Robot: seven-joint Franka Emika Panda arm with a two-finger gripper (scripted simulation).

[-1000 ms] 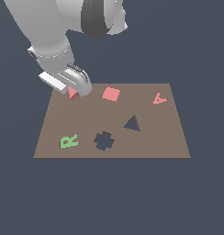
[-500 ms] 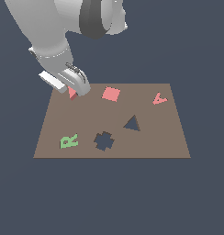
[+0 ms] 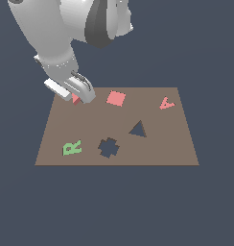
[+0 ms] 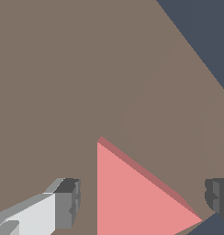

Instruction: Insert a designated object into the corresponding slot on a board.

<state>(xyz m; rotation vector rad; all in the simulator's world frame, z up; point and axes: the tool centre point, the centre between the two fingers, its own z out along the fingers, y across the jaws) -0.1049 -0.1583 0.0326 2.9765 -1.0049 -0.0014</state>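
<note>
Seen from the exterior view, gripper point(image 3: 79, 96) low over the board's point(image 3: 176, 144) far corner on that view's left, the red triangle point(image 3: 76, 99) peeking just beneath, the triangular slot point(image 3: 137, 129) well apart toward the right. From the wrist view, triangle point(image 4: 132, 197) between spread fingers point(image 4: 68, 202), neither pad apparently touching it, so open, not yet gripping.

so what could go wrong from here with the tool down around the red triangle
1. In the wrist view the fingers stand apart from the red triangle, so closing off-centre could push or twist it rather than grip it.
2. The triangle sits near the board's far corner, close to the edge, so a nudge might slide it off.
3. The triangular slot needs matching orientation; a skewed grasp could jam the block. The cross cutout lies nearby.
</note>
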